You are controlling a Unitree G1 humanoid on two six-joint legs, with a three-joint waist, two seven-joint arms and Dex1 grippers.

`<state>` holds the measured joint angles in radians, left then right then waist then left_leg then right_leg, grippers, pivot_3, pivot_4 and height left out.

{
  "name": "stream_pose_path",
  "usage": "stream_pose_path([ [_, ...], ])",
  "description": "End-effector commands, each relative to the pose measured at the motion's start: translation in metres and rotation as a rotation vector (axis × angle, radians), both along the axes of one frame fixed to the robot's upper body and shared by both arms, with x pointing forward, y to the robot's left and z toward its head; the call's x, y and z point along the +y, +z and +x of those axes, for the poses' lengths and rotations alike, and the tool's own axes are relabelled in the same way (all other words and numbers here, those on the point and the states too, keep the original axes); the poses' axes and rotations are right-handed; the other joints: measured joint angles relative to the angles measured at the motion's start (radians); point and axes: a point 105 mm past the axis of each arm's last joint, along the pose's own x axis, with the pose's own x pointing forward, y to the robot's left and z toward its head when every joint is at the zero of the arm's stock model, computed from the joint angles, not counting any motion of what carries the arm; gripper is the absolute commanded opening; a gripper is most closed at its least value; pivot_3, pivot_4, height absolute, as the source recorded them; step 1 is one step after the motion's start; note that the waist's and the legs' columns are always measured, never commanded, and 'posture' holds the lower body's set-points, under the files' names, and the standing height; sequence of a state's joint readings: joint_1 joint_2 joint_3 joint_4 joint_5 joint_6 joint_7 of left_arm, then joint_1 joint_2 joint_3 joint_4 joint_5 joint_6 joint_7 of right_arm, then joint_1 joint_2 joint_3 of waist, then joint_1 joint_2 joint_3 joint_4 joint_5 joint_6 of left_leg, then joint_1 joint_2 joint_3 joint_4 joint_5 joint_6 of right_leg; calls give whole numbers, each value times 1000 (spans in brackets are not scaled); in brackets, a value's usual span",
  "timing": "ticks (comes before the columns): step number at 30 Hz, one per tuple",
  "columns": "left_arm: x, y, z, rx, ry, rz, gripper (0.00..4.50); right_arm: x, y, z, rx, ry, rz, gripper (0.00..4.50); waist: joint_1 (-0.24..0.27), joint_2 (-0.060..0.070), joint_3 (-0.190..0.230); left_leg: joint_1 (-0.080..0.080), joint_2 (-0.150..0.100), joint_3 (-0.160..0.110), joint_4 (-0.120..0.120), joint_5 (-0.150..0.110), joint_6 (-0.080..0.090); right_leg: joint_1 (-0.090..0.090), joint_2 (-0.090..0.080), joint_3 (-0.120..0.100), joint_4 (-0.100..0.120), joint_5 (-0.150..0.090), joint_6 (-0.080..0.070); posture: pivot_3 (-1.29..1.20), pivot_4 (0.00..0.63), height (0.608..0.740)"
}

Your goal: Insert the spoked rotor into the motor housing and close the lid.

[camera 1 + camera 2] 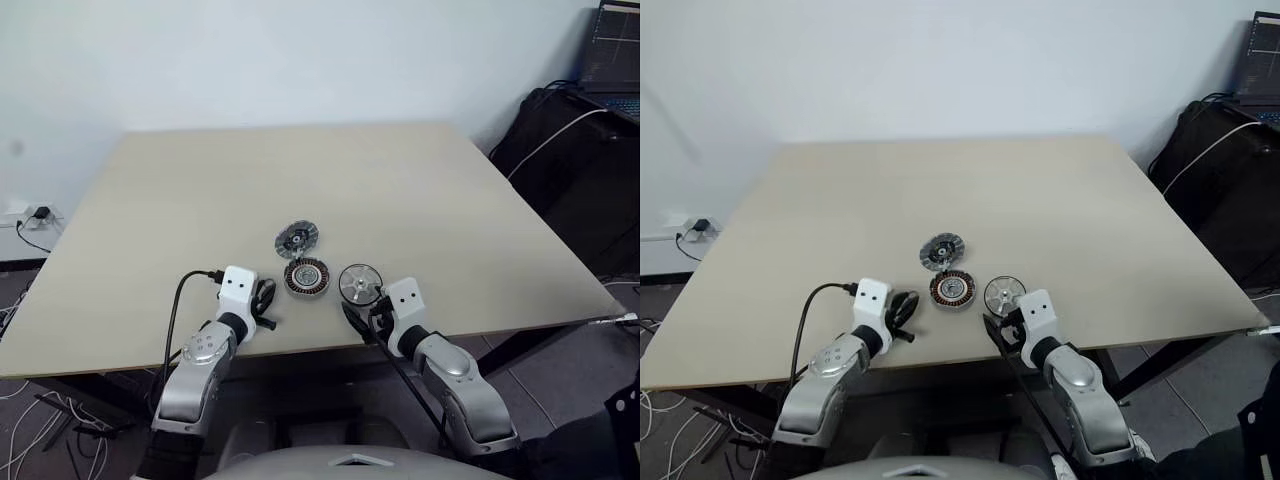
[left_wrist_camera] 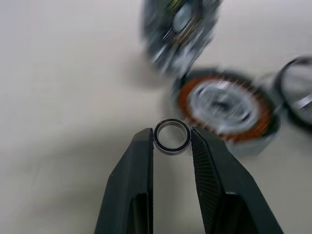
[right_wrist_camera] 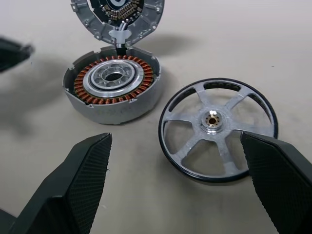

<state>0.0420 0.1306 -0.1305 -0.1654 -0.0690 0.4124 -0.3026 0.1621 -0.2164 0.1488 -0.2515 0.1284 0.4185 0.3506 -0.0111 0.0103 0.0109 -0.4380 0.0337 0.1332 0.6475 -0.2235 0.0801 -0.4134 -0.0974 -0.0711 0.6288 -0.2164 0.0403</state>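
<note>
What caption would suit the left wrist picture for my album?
Left pincer pinching a small ring above the table, motor housing just beyond.

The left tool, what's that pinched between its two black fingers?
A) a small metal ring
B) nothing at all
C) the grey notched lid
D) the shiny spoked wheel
A: the left wrist view shows the left tool with its fingers closed on a small ring, held above the table.

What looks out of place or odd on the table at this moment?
The left gripper pinches a small loose ring instead of the spoked rotor, which lies flat beside the motor housing. The lid stands open, still joined to the housing.
</note>
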Motion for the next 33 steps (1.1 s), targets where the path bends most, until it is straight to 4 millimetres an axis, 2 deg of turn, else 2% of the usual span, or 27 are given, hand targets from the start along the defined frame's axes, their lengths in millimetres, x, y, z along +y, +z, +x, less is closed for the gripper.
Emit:
stream_pose_path([
  [1, -11, 13, 12, -62, -57, 18, 761, 3, 19, 8, -77, 8, 22, 4500, 0, 0, 0, 0, 0, 0, 0, 0, 0, 0, 0, 0, 0, 0, 0, 0, 0, 740],
  [16, -52, 0, 47, -43, -202, 65, 761, 1, 21, 6, -88, -10, 26, 4500, 1, -1, 1, 0, 0, 0, 3, 0, 0, 1, 2, -1, 0, 0, 1, 0, 0, 740],
  [23, -61, -6, 50, -25, -236, 68, 761, -1, 21, 6, -91, -25, 26, 4500, 0, -2, 1, -1, 0, 0, 4, 0, 1, 1, 2, -1, 0, 1, 1, 0, 0, 740],
  [28, -60, -13, 48, -4, -239, 86, 761, -2, 22, 5, -92, -33, 25, 4500, 0, -2, 1, -1, 0, 0, 4, 0, 1, 1, 2, -1, 0, 1, 1, 0, 0, 740],
  [33, -59, -16, 46, 11, -235, 85, 2355, -2, 21, 5, -91, -35, 26, 4500, 0, -2, 1, -1, 0, 0, 4, 0, 1, 1, 2, -1, 0, 1, 1, 0, 0, 740],
])
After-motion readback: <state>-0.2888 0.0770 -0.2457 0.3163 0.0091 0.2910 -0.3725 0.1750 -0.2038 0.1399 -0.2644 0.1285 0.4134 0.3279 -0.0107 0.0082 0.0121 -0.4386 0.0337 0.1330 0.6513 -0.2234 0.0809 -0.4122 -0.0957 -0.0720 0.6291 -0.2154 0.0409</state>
